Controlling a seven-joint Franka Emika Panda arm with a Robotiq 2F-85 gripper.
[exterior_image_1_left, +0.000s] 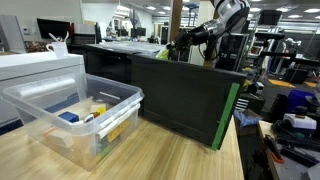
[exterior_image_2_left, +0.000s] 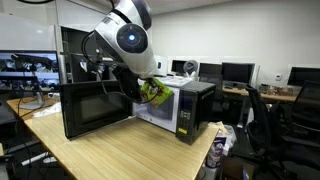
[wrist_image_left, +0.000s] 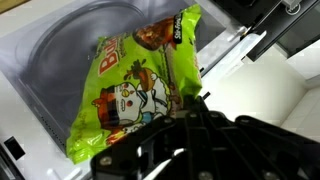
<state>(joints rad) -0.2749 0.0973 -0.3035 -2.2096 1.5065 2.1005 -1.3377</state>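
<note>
My gripper (wrist_image_left: 195, 103) is shut on the edge of a bright green snack bag (wrist_image_left: 135, 80) with cartoon print. In the wrist view the bag hangs over the glass turntable (wrist_image_left: 70, 45) inside a microwave. In an exterior view the gripper (exterior_image_2_left: 140, 82) holds the green snack bag (exterior_image_2_left: 155, 91) at the mouth of the microwave (exterior_image_2_left: 190, 108), whose black door (exterior_image_2_left: 95, 108) stands swung wide open. From the opposite side, in an exterior view, the gripper (exterior_image_1_left: 186, 42) and a bit of the green snack bag (exterior_image_1_left: 163, 53) show above the open door (exterior_image_1_left: 185, 95).
A clear plastic bin (exterior_image_1_left: 40, 125) with several small items stands on the wooden table (exterior_image_1_left: 150, 155) near the door. A white appliance (exterior_image_1_left: 40, 68) sits behind the bin. Plastic bags of items sit below the table's corner, and office chairs (exterior_image_2_left: 275, 125) and desks lie beyond.
</note>
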